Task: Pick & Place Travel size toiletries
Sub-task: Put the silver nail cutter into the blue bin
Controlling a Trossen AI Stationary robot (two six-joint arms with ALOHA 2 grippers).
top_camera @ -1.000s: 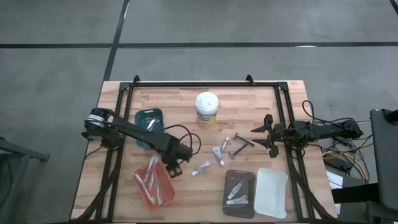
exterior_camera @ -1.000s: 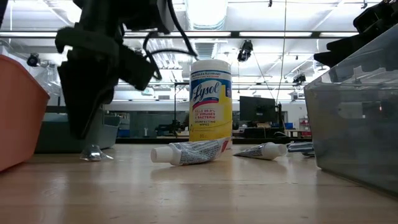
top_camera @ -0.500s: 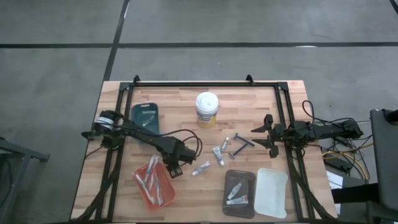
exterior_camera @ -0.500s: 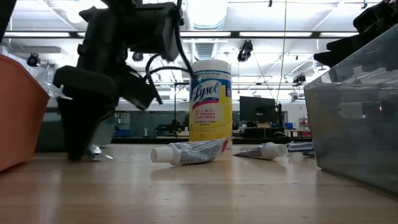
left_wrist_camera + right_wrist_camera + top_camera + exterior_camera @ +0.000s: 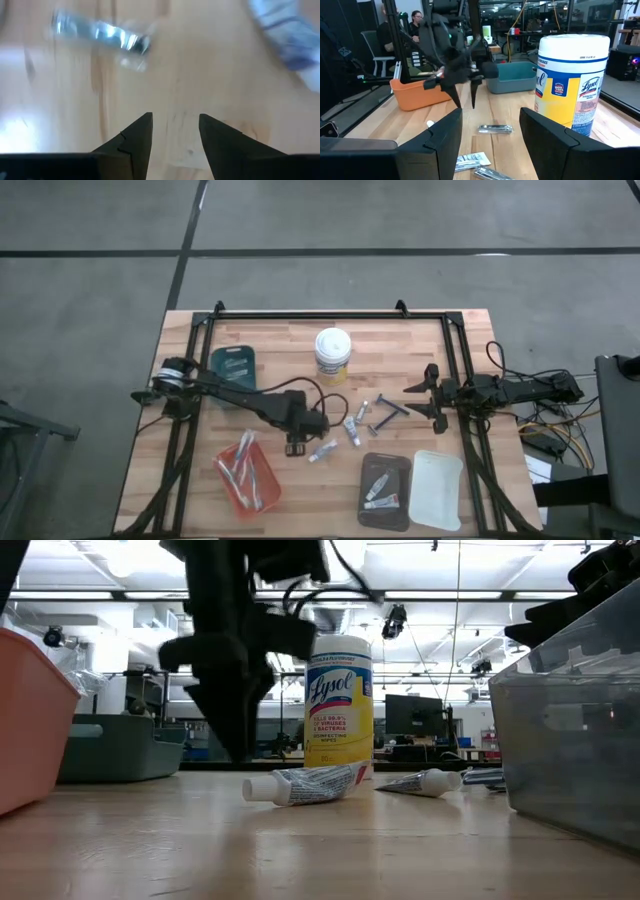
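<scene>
Several small silvery-white tubes lie flat on the wood: one just right of my left gripper, and two beside a dark razor. In the low view the nearest tube lies on its side. My left gripper is open and points down over bare wood, left of the tubes, with a tube ahead of its fingers. My right gripper waits open near the right rail, its fingers wide apart.
An orange tray with toothbrushes sits near left, a teal tray far left. A dark tray holds tubes, next to a white tray. The white-lidded tub stands far of centre. People sit beyond the table.
My left gripper has swung from beside the orange tray toward the table's right, closing in on the nearest tube, and still points down. The tubes, razor and other trays have stayed in place, but the teal tray has shifted a little toward the far left.
</scene>
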